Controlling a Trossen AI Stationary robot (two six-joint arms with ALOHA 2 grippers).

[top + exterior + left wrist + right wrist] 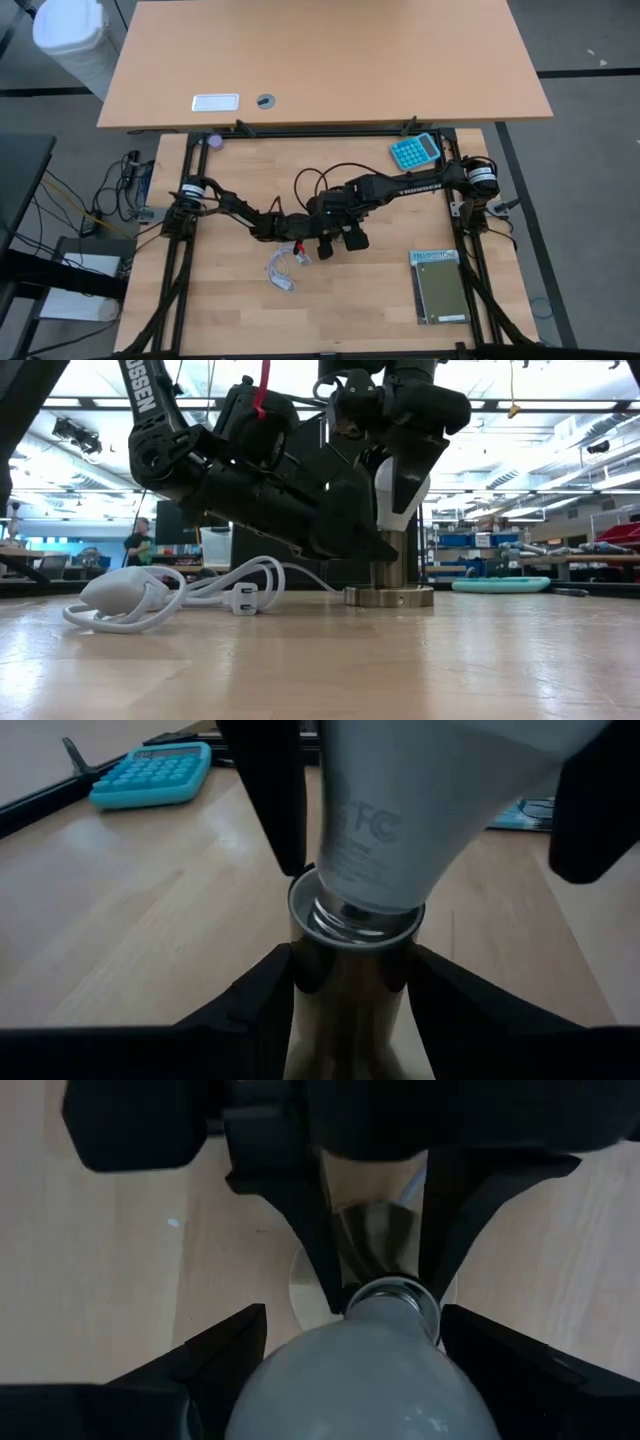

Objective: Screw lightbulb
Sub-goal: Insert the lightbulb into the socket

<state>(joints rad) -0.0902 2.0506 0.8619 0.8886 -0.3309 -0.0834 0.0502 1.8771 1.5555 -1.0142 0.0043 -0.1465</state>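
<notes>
Pale wooden table (360, 300), middle taken up by both arms meeting over a metal socket (350, 970). Lightbulb (420, 810) tilted, long axis leaning off upright, screw base pointing down into the socket mouth, white globe up. Clamped at the globe by the right gripper (350, 1370), fingers (215, 1350) narrowed against its sides. Socket post pinched between the fingers (255, 1005) of the left gripper (350, 1010), closed around it low down. "FC" printed in grey on the bulb neck; "TROSSEN" in white along the right arm. White cable (170, 595) coiled just beside the socket, teal calculator (415, 150) near the far right corner, green booklet (440, 290) at the right edge. Bare wood toward the near edge.
</notes>
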